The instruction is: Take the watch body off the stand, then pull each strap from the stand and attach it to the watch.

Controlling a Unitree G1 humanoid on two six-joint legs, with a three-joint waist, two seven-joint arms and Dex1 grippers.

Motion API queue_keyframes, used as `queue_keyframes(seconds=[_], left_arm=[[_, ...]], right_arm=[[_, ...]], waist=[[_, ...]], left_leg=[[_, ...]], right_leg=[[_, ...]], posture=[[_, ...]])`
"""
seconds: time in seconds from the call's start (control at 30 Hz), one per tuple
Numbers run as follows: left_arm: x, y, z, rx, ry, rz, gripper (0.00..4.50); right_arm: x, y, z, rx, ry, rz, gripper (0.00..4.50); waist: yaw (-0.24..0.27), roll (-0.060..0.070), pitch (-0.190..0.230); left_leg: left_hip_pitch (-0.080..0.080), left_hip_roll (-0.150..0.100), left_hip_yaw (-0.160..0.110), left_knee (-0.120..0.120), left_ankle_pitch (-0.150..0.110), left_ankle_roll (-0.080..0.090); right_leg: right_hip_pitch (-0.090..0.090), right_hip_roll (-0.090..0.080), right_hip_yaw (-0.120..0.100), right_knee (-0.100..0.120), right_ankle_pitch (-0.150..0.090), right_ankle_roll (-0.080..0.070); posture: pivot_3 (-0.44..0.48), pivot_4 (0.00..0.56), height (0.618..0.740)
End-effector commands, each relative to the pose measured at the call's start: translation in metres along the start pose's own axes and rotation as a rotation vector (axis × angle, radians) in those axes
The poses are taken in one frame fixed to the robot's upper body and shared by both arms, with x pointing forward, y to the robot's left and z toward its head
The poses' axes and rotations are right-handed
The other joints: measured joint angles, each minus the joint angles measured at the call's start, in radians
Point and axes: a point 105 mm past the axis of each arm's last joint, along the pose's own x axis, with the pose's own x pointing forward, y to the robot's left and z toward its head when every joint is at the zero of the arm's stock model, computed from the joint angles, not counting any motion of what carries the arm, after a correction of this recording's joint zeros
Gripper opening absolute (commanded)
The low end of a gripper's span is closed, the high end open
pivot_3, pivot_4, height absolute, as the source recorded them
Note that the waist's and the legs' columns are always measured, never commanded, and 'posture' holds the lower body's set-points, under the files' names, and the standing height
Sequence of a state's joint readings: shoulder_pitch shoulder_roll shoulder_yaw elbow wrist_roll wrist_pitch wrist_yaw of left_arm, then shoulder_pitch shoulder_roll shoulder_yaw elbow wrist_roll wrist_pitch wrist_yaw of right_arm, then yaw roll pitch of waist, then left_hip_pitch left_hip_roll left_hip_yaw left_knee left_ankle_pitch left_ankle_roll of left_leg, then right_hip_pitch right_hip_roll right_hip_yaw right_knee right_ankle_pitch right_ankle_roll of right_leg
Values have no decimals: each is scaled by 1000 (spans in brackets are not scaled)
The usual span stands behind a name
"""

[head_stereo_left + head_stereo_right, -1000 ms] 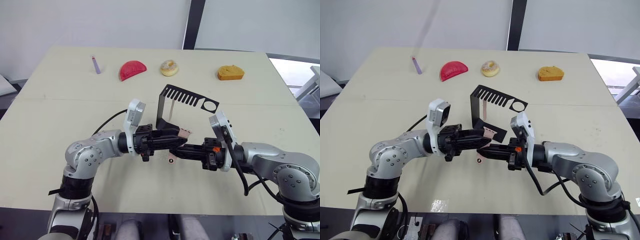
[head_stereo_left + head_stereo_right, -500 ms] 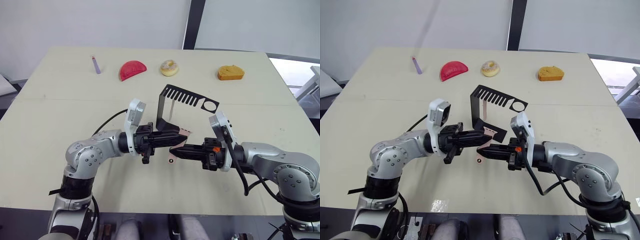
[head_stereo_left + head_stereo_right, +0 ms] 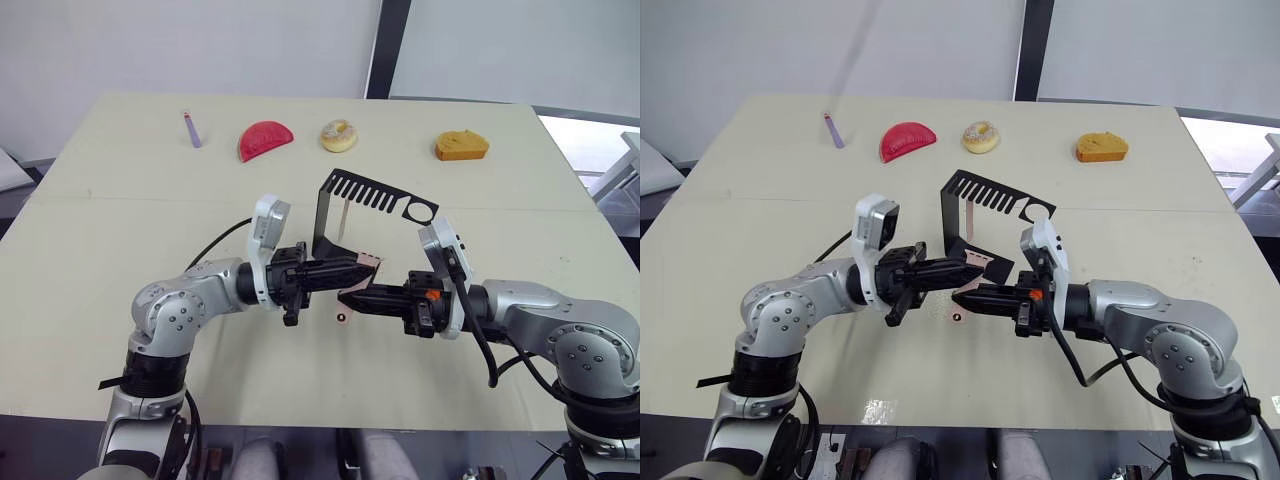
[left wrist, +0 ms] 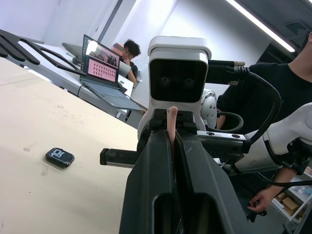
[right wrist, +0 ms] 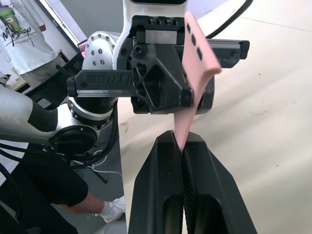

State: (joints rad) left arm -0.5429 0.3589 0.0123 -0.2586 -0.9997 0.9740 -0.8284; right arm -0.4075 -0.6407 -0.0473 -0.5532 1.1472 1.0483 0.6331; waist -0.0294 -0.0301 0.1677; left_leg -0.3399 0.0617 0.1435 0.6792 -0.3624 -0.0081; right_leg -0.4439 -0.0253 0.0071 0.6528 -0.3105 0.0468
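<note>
My stand (image 3: 352, 215) sits mid-table. My left gripper (image 3: 352, 271) and right gripper (image 3: 347, 299) meet before it, both clamped on one pink strap (image 5: 195, 73). The left wrist view alone shows the watch body (image 4: 60, 156) lying on the table.

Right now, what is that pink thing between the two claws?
A pink strap, pinched by both the left claw and the right claw; the right wrist view shows it best.

Bright, even light falls on the table (image 3: 120, 260); shadows are soft, and a ceiling strip light (image 4: 258, 22) glares overhead.
</note>
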Motion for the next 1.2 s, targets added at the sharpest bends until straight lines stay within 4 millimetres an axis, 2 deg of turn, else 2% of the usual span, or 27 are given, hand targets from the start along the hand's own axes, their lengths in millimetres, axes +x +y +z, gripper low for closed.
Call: queue_keyframes(seconds=[0.03, 0.63, 0.73, 0.9, 1.13, 1.2], left_arm=[[1, -6, 8, 27, -18, -32, 206], [-4, -3, 1, 0, 23, -24, 206], [-3, -3, 1, 3, 20, -27, 1053], [-2, -5, 0, 20, 44, -38, 3582], [4, -7, 5, 28, 20, -47, 3582], [5, -8, 6, 29, 11, -52, 3065]], right_arm=[[-4, 6, 6, -64, -12, -15, 0], [-3, 9, 6, -55, -26, -9, 0], [-3, 9, 6, -56, -25, -7, 0], [-3, 9, 6, -55, -23, -7, 0], [-3, 8, 6, -54, -16, -9, 0], [-3, 7, 6, -54, -15, -10, 0]], waist=[[0, 0, 0], [0, 0, 0], [-1, 0, 0], [-1, 0, 0], [0, 0, 0], [0, 0, 0]], left_leg=[[0, 0, 0, 0, 0, 0], [0, 0, 0, 0, 0, 0], [0, 0, 0, 0, 0, 0], [0, 0, 0, 0, 0, 0], [0, 0, 0, 0, 0, 0], [-1, 0, 0, 0, 0, 0]], right_leg=[[0, 0, 0, 0, 0, 0], [0, 0, 0, 0, 0, 0], [0, 0, 0, 0, 0, 0], [0, 0, 0, -1, 0, 0], [0, 0, 0, -1, 0, 0], [0, 0, 0, -1, 0, 0]], posture=[[0, 150, 737], [0, 150, 737], [0, 150, 737], [0, 150, 737], [0, 150, 737], [0, 150, 737]])
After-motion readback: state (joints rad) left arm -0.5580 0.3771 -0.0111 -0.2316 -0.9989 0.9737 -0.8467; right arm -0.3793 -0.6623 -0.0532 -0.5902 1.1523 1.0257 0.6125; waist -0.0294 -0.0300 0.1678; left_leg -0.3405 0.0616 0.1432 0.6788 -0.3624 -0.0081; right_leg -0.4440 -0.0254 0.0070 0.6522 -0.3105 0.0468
